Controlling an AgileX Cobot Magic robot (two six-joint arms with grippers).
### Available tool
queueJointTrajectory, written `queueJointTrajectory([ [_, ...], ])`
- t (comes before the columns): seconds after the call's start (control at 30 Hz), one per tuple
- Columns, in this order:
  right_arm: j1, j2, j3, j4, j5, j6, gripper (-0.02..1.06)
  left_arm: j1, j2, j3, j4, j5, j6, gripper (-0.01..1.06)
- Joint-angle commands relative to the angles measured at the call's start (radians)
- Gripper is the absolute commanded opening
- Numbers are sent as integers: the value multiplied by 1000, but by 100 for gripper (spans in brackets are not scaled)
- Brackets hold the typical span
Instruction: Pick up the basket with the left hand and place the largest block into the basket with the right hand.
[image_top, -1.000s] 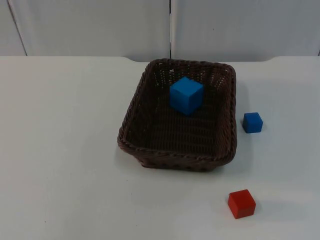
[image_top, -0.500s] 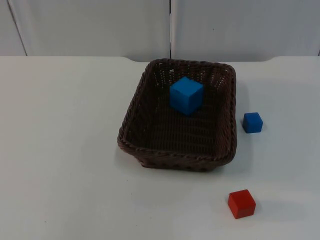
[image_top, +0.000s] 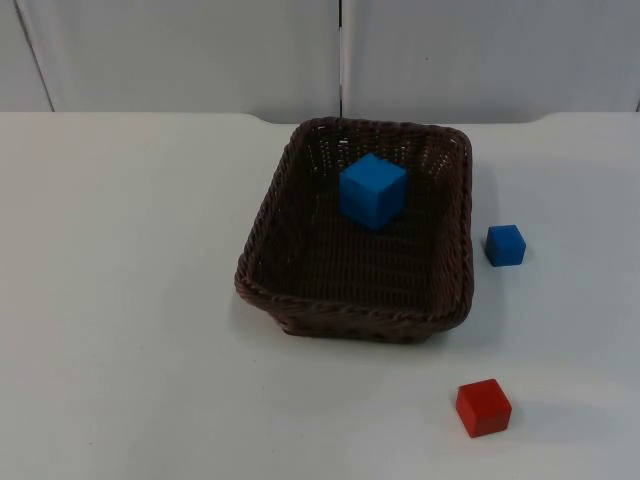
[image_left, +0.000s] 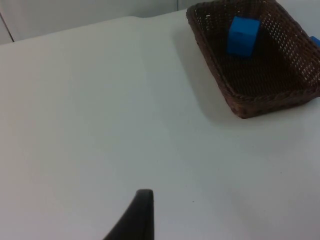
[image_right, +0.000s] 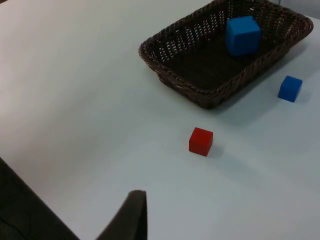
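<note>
A dark brown woven basket (image_top: 350, 318) stands on the white table, right of the middle. The large blue block (image_top: 372, 190) rests inside it, toward the far end. The left wrist view has the basket (image_left: 260, 102) and the block (image_left: 243, 36) far ahead of my left gripper (image_left: 136, 217), which hangs over bare table. My right gripper (image_right: 131, 215) is also well back from the basket (image_right: 175, 82), which has the large blue block (image_right: 243, 35) in it. Neither gripper touches anything.
A small blue block (image_top: 505, 245) lies just right of the basket. A red block (image_top: 483, 407) sits near the front edge, right of centre, also seen as the red block (image_right: 201, 141). The grey partition wall (image_top: 200, 50) closes the far side.
</note>
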Motion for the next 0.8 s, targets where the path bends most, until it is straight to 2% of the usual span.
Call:
queueJointTrajectory([
  [0.0, -3, -3, 1, 2, -10, 0, 105, -1, -4, 5, -12, 0, 0, 105],
  [0.53, -7, -3, 1, 2, -10, 0, 105, -1, -4, 5, -15, 0, 0, 105],
  [0.77, -116, -3, 1, 2, -10, 0, 105, -1, -4, 5, -15, 0, 0, 105],
])
